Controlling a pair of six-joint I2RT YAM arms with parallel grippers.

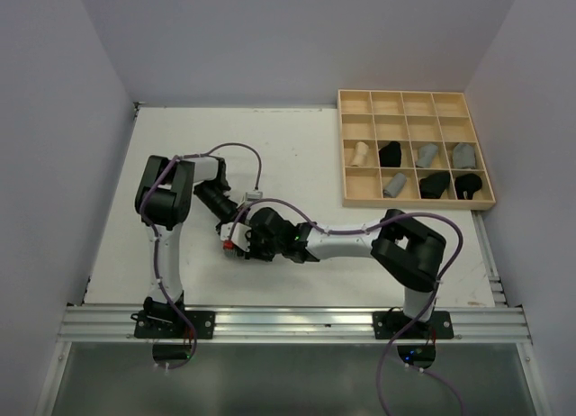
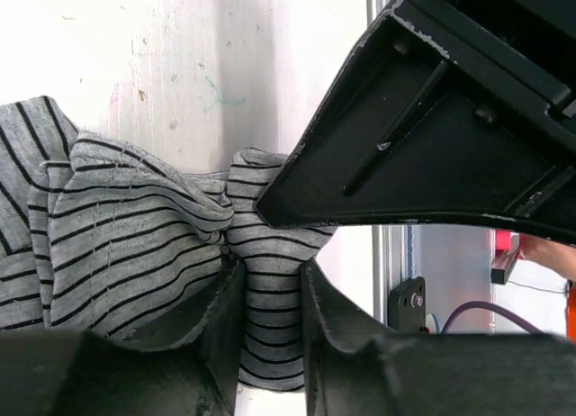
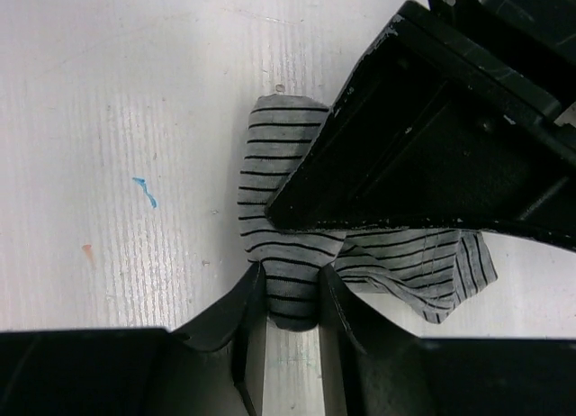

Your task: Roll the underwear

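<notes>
One piece of underwear (image 2: pixel 135 236), grey with thin black stripes, lies bunched on the white table. My left gripper (image 2: pixel 270 285) is shut on a fold of it near one end. My right gripper (image 3: pixel 292 285) is shut on another fold of the same underwear (image 3: pixel 279 164), close beside the left one. Each wrist view shows the other gripper's black body looming over the cloth at upper right. In the top view the left gripper (image 1: pixel 232 227) and right gripper (image 1: pixel 247 243) meet at the table's middle and hide the garment.
A pale wooden grid tray (image 1: pixel 360 101) stands at the back right. It holds rolled garments: a tan one (image 1: pixel 361 153), black ones (image 1: pixel 391 153) and grey ones (image 1: pixel 427 153). An aluminium rail (image 1: pixel 297 321) runs along the near edge.
</notes>
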